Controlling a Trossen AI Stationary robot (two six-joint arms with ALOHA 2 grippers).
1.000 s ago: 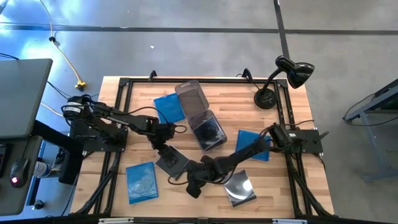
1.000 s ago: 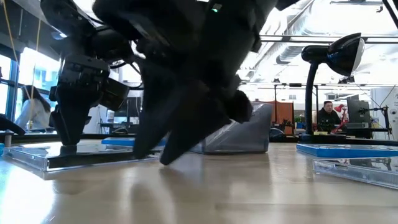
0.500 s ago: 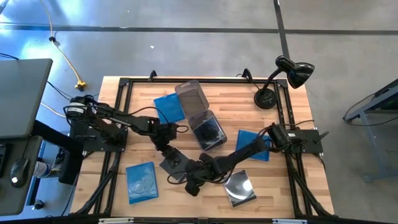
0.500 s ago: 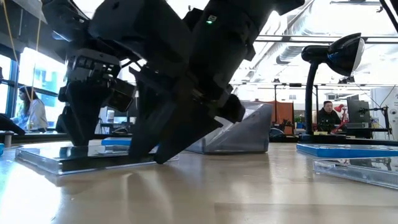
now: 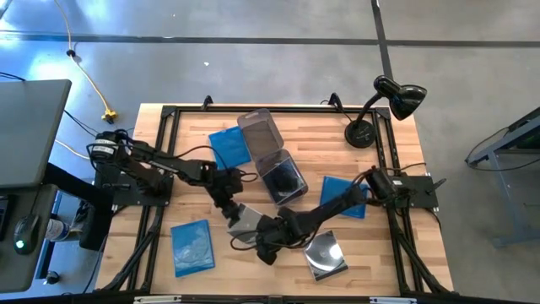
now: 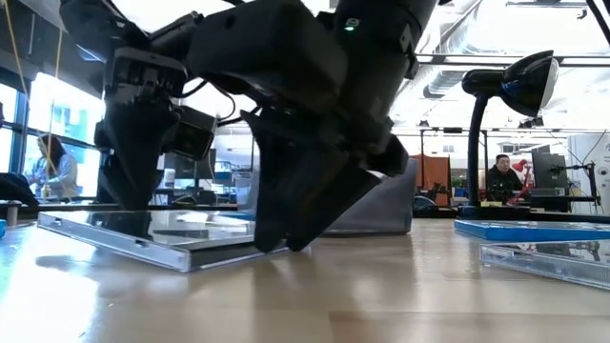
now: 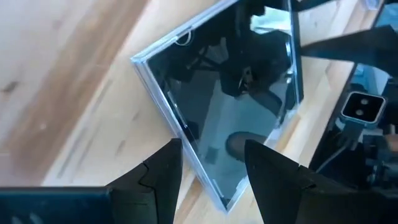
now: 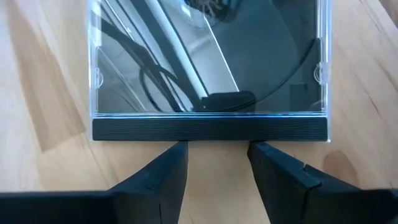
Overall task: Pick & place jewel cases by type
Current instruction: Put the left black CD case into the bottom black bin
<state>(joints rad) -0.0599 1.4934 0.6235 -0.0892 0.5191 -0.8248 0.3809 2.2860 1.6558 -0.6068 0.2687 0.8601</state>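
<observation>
change: dark case (image 5: 245,221) slid right, far edge tipped up | left end effector (image 5: 229,208) and right end effector (image 5: 264,246) stayed part open, bracketing it | meaning: bench-level grasp near

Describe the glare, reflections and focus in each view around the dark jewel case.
High view: even light; the dark jewel case shows pale glare. Low view: bright backlit windows silhouette both arms, and the near tabletop is soft. Left wrist view: the case mirrors the arms overhead. Right wrist view: sharp, with pale streaked reflections on the lid.
</observation>
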